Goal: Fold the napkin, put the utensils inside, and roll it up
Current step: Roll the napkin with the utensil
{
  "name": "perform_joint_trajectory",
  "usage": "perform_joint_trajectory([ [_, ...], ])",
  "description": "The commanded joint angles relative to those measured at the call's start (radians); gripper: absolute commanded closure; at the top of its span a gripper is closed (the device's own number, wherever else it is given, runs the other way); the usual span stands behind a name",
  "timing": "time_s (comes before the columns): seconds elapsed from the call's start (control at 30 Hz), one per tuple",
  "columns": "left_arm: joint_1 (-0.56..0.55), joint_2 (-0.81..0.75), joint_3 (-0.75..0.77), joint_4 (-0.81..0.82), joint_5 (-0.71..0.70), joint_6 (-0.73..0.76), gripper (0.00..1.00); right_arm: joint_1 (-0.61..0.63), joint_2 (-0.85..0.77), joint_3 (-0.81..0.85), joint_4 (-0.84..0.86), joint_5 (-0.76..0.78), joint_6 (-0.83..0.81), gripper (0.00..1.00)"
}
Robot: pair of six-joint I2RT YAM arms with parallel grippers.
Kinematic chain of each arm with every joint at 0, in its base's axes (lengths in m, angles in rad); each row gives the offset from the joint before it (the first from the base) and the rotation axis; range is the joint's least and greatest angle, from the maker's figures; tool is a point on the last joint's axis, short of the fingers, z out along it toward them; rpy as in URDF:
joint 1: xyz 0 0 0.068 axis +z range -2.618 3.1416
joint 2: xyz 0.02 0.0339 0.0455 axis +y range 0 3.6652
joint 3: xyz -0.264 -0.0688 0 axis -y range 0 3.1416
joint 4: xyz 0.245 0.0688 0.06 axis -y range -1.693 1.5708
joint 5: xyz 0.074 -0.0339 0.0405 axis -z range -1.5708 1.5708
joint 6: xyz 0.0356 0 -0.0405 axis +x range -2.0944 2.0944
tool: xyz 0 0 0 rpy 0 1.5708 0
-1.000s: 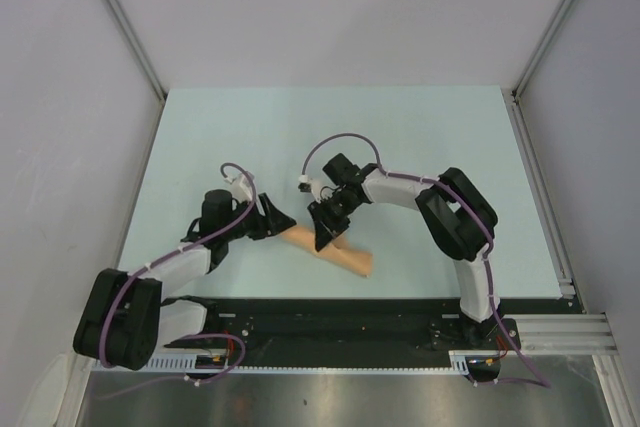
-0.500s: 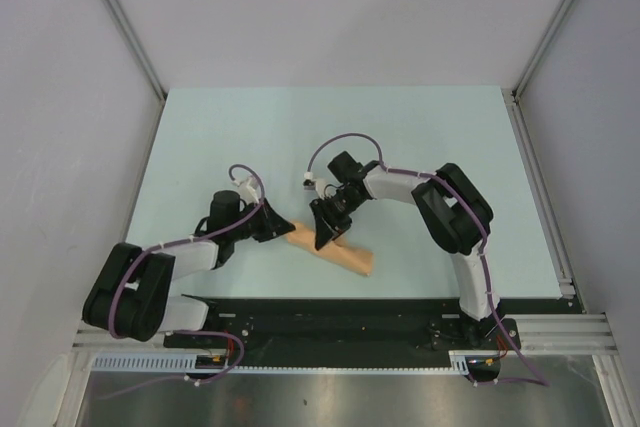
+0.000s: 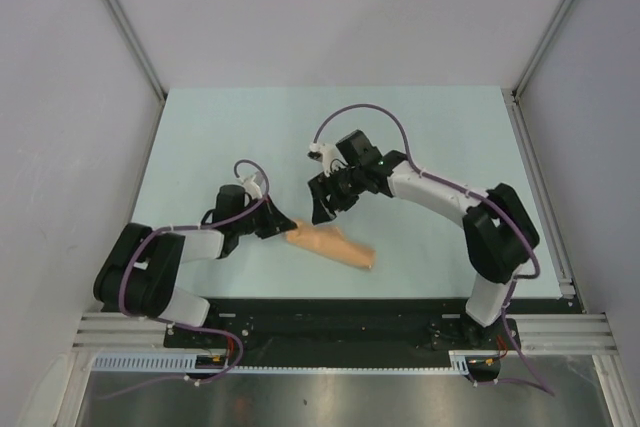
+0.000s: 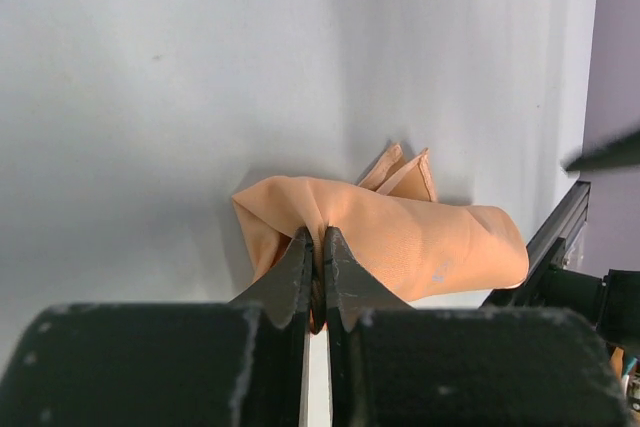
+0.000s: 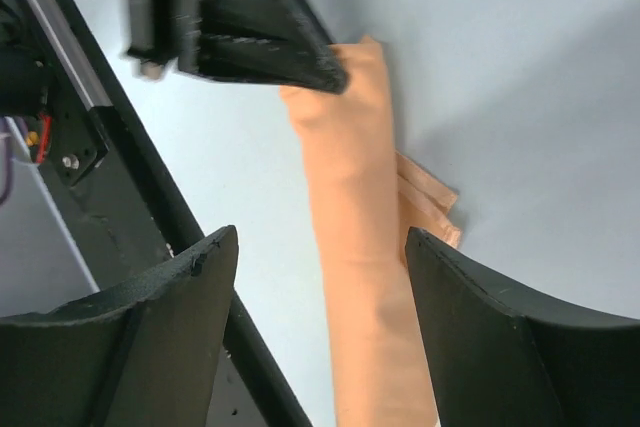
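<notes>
The napkin lies as a peach-orange roll on the pale table, near the front edge. My left gripper is shut on the roll's left end; in the left wrist view the jaws pinch a fold of the napkin. My right gripper hangs open just behind the roll's middle, touching nothing. In the right wrist view its fingers straddle the napkin from above, with a loose corner of cloth sticking out on the right. The utensils are hidden from every view.
A black rail runs along the table's near edge, right in front of the roll. White walls and metal frame posts close in the table on three sides. The left gripper's finger shows at the top of the right wrist view.
My left gripper has closed on the roll's left end. My right gripper has opened, let go of the roll and risen back from it, its elbow swinging right.
</notes>
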Motion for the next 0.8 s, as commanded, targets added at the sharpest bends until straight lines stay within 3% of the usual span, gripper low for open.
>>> perform_joint_trajectory([
  [0.0,-0.007,0.033,0.052,-0.015,0.012,-0.008,1.00,0.144,-0.115,-0.085,0.070,0.278,-0.047,0.27],
  [0.33,-0.007,0.070,0.106,-0.049,0.010,0.000,1.00,0.390,-0.126,-0.207,0.192,0.766,-0.173,0.27],
  [0.77,-0.007,0.105,0.160,-0.066,0.012,0.001,1.00,0.406,-0.005,-0.211,0.223,0.774,-0.235,0.30],
])
